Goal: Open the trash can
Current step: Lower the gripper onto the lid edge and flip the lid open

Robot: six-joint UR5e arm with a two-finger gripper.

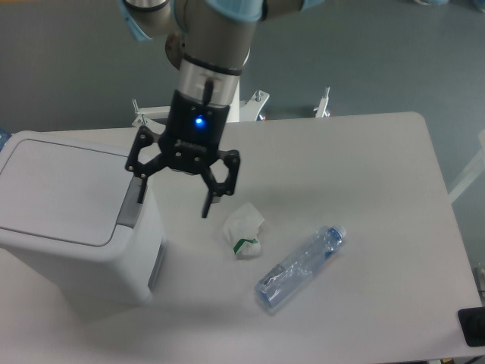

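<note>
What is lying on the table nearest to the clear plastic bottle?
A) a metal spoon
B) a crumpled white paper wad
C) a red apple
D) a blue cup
B: the crumpled white paper wad lies just to the left of the plastic bottle on the table; nothing like an apple, a spoon or a cup shows anywhere.
</note>
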